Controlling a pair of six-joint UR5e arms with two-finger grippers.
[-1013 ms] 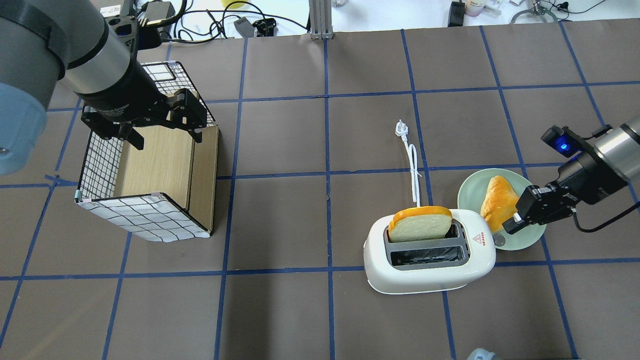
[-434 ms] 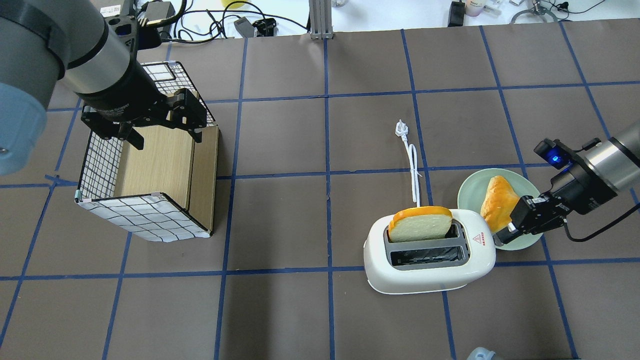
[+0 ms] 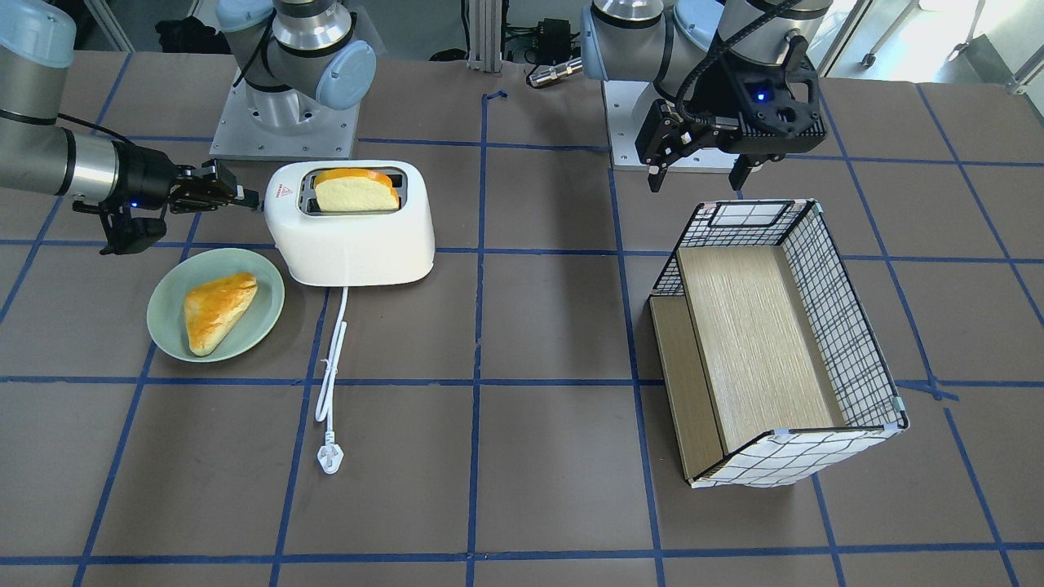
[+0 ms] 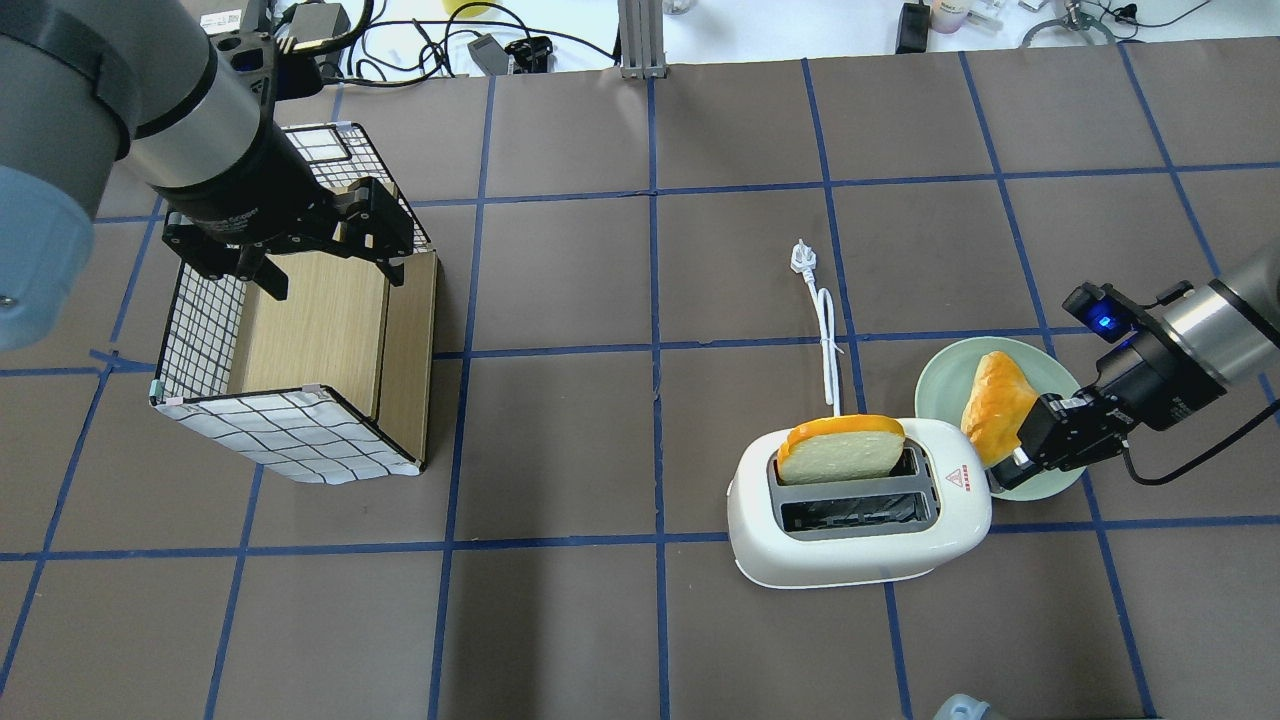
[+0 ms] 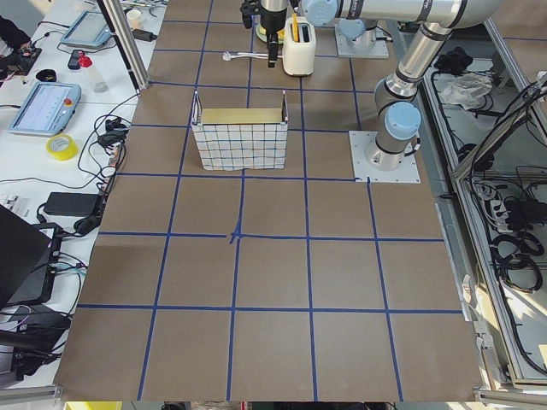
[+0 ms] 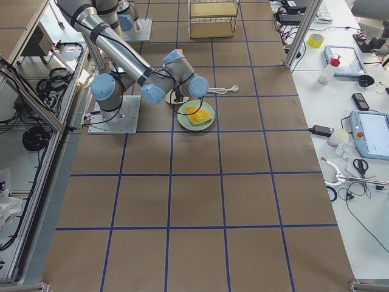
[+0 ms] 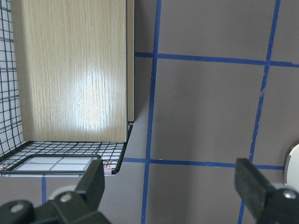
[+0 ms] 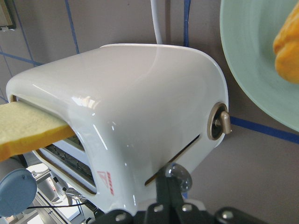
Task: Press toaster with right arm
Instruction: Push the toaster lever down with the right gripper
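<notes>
The glossy white toaster (image 4: pixel 860 520) stands at the right front, with a bread slice (image 4: pixel 840 452) sticking up from its far slot. It also shows in the front view (image 3: pixel 351 236). My right gripper (image 4: pixel 1000 475) is shut, low at the toaster's right end. In the right wrist view its closed fingertips (image 8: pixel 169 193) sit right at the silver lever knob (image 8: pixel 177 176) on the end slot, below a round dial (image 8: pixel 219 125). My left gripper (image 4: pixel 330 275) is open and empty above the wire basket (image 4: pixel 290 430).
A green plate (image 4: pixel 940 385) with a pastry (image 4: pixel 995 400) sits just behind my right gripper, close to the toaster. The white cord and plug (image 4: pixel 825 340) trail away from the toaster's far side. The basket with a wooden shelf stands at the left.
My right gripper has moved slightly down at the toaster's end. The toaster, the bread and my left arm have not moved.
</notes>
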